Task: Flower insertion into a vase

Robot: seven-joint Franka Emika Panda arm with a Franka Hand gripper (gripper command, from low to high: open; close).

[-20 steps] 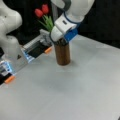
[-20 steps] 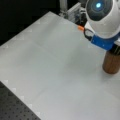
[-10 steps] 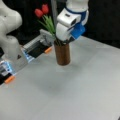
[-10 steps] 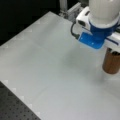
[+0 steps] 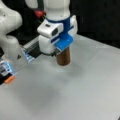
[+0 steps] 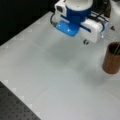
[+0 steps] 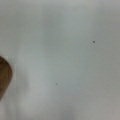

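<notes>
The dark brown vase (image 5: 63,58) stands on the white table (image 5: 82,90), its top hidden behind my white and blue gripper (image 5: 55,50) in a front view. A red flower head (image 5: 38,13) peeks out high behind the arm. Where a front view shows the vase (image 6: 111,61) at its right edge, a thin green stem (image 6: 116,50) leans inside the rim. There my gripper (image 6: 86,41) hangs above the table to the left of the vase, apart from it, with nothing seen in it. The wrist view shows bare table and only the vase's edge (image 7: 4,77) at far left.
A second white robot arm (image 5: 10,32) stands at a front view's left, beside a dark rail with a blue-lit part (image 5: 28,56) and a small orange piece (image 5: 9,79). A black perforated board (image 6: 15,106) borders the table's lower left corner.
My gripper has drawn away from the vase's mouth: toward the left in a front view, and down toward the camera in front of the vase in the other. The vase stayed put.
</notes>
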